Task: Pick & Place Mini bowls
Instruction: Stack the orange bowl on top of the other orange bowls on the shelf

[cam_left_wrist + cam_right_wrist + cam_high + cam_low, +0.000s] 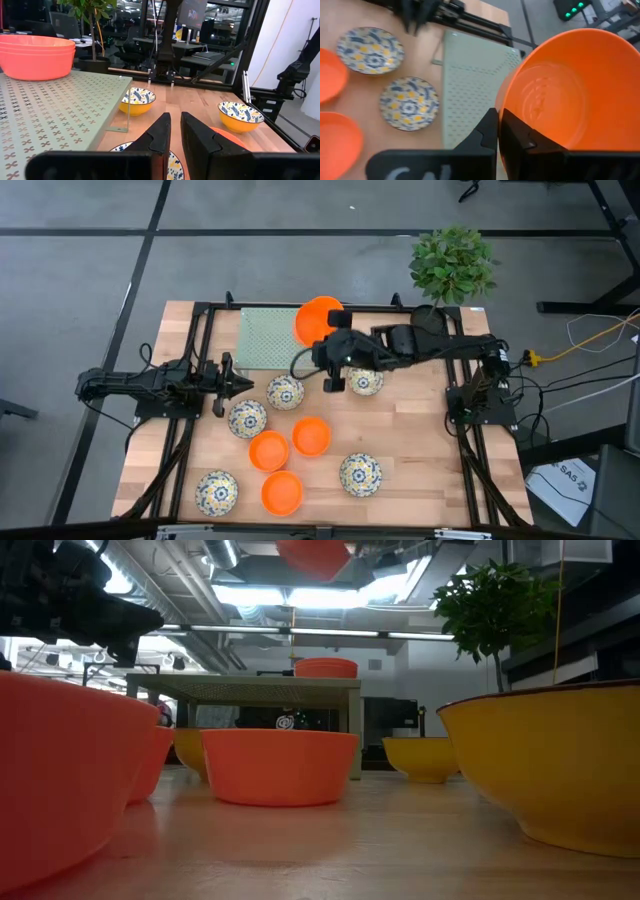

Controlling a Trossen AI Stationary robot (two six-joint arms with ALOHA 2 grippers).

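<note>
**Right wrist view: an orange bowl pinched by its rim above the green shelf**

In the right wrist view we see the right gripper (497,131) clenched on the near rim of an orange bowl (565,90), its two dark fingers pressed together over the bowl's edge. The bowl fills the right half of that frame and is cut off at the right and bottom edges, but we can see its round bottom inside. Beneath it lies the perforated green shelf (470,85), partly covered by the bowl.

From above, the held bowl (318,318) sits at the upper centre of the frame, over the right end of the shelf (268,337); the right gripper (335,345) is a dark mass there and its fingers are hard to make out. In the low view only the bowl's underside (314,557) shows, cut off by the top edge of the frame.

The left gripper (174,131) is at the left of the high view (226,376), just beside the shelf's left end. Its fingers stand a narrow gap apart and hold nothing.

In the left wrist view, stacked orange bowls (36,56) rest on the shelf at the upper left, cut off by the frame edge.

The other bowls lie on the wooden table (420,440): patterned bowls at (285,392), (247,418), (364,380), (360,474) and (216,491), the third partly hidden under the right arm, and orange bowls at (311,436), (268,451) and (282,492).

A potted plant (452,265) stands on the table near its upper right corner.
</note>
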